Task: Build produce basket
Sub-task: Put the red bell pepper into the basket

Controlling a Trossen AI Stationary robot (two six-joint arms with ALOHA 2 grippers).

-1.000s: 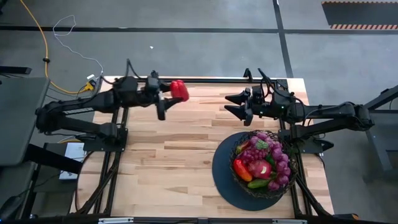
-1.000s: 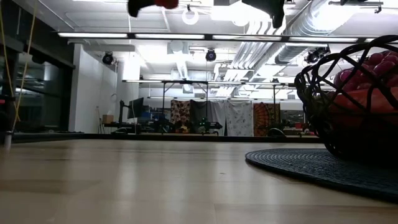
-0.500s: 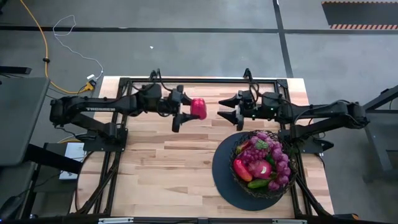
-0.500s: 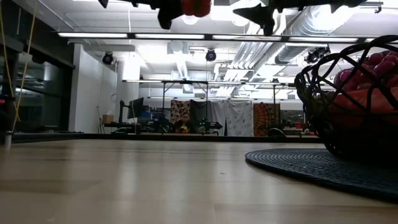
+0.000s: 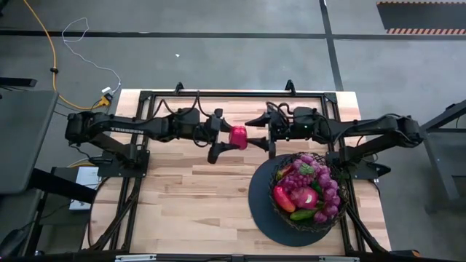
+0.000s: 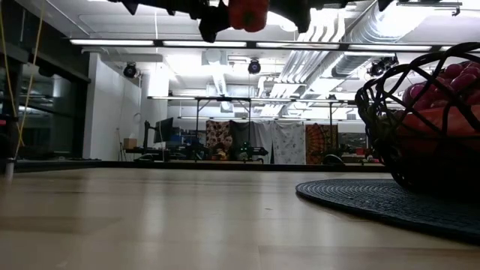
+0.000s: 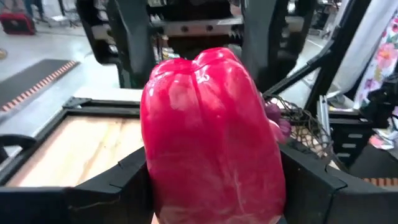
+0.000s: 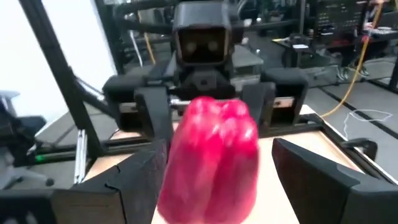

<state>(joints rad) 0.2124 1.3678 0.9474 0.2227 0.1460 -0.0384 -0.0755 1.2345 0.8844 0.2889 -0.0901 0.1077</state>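
Above mid-table (image 5: pixel 182 189), a handover: left gripper (image 5: pixel 231 138) clamped on red pepper (image 5: pixel 238 137), long axis upright, side toward right gripper (image 5: pixel 258 135), fingers spread, pepper just in front of them, not yet pinched. Basket (image 5: pixel 280 191) just beside, nearer right arm.

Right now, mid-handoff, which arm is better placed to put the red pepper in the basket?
Right, probably. The left pincer holds the shiny red toy pepper, but the round black wire-mesh basket sits on the right arm's side. The open right pincer already faces the pepper, up beside the basket.
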